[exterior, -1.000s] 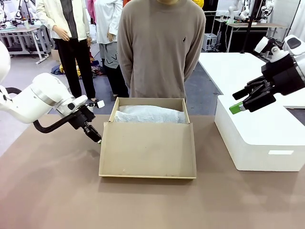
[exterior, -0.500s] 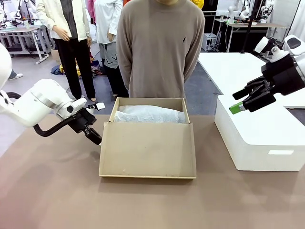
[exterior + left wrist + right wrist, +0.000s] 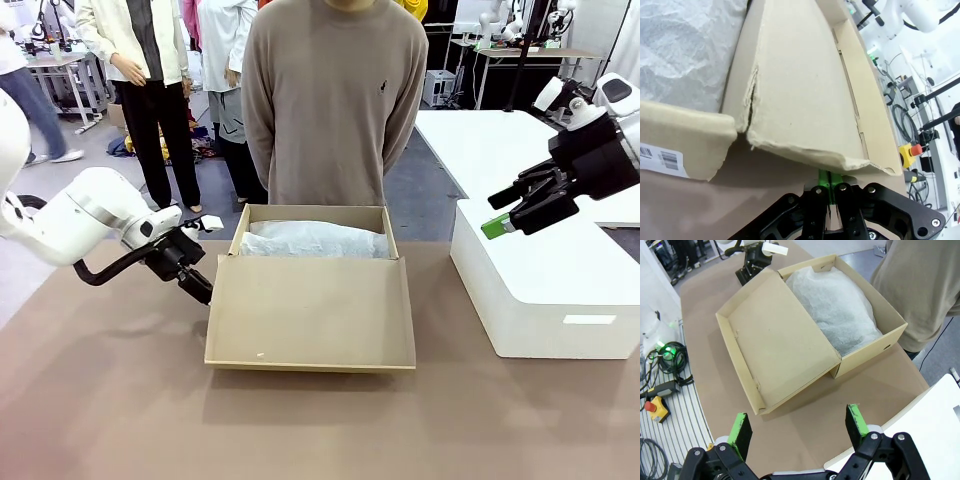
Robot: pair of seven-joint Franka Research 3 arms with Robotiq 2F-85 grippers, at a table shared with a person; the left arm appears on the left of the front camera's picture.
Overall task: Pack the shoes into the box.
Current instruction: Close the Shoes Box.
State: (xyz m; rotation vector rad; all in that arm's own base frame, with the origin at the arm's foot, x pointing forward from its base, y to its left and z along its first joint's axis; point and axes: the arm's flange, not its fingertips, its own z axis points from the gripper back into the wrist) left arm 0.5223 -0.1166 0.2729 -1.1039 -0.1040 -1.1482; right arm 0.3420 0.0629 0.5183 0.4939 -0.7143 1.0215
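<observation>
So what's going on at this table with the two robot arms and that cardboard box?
A tan shoebox sits open on the table, lined with white tissue paper, its lid folded out toward the robot. The left gripper, shut, is at the lid's left edge, its tip just under the lip in the left wrist view. The right gripper hangs open, off to the side above a white block. A person stands watching behind the box.

Compared with a second ago, the left gripper (image 3: 200, 289) is seen pushed closer in against the left edge of the lid (image 3: 310, 312), its closed jaws now under that edge. The lid's near edge is lifted slightly off the table (image 3: 100, 400), with a wider shadow cast beneath it. In the background, a walking person (image 3: 35, 100) is now seen at far left.
</observation>
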